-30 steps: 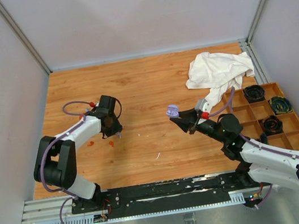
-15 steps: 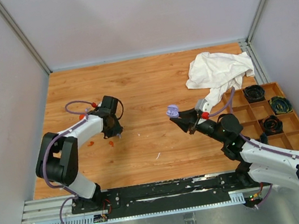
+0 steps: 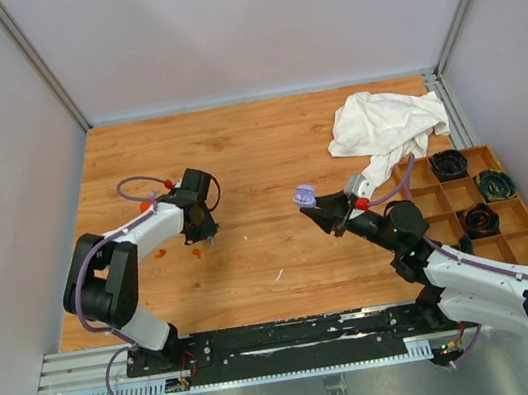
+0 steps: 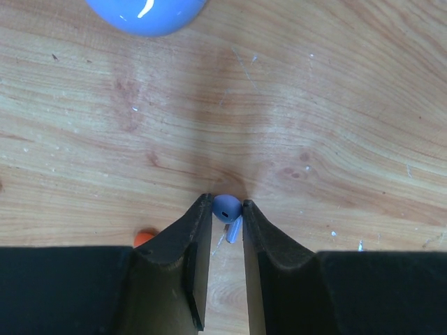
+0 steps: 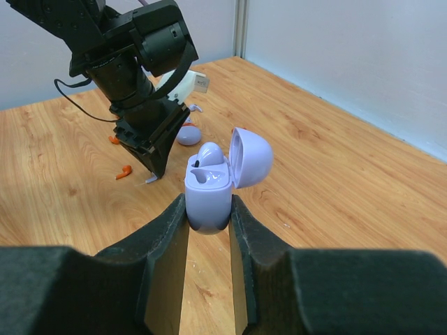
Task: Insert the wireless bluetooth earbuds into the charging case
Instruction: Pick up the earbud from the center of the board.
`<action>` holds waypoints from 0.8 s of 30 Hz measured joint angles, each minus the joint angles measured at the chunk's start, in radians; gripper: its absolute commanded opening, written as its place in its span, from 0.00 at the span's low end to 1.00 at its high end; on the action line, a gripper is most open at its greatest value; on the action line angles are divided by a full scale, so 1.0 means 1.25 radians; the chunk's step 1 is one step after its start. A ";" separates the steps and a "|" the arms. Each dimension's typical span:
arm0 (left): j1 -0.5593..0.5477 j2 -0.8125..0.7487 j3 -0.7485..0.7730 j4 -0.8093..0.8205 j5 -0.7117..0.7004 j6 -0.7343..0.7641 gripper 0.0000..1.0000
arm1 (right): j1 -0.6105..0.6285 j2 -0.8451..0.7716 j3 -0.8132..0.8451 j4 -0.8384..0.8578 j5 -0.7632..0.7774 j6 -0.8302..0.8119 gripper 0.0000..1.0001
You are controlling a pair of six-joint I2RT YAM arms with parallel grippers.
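Observation:
My left gripper (image 3: 208,235) points down at the table's left part. In the left wrist view its fingertips (image 4: 204,206) touch both sides of a lavender earbud (image 4: 226,209) lying on the wood. An orange-red earbud (image 4: 144,237) lies just left of the fingers, also seen from above (image 3: 196,253). My right gripper (image 5: 208,209) is shut on the lavender charging case (image 5: 208,194) and holds it in the air, lid open. One lavender earbud (image 5: 211,153) sits in the case. The case also shows in the top view (image 3: 304,194).
A round lavender disc (image 4: 147,14) lies beyond the left gripper. Another small orange-red piece (image 3: 160,253) lies under the left arm. A crumpled white cloth (image 3: 384,127) is at the back right. A wooden compartment tray (image 3: 445,185) with black items stands at the right edge.
The left wrist has shifted slightly to the right over the earbud. The right arm and the case have not moved.

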 measured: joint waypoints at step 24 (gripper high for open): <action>-0.296 -0.259 0.070 0.097 -0.101 -0.020 0.24 | 0.000 -0.010 0.000 -0.002 -0.001 0.000 0.04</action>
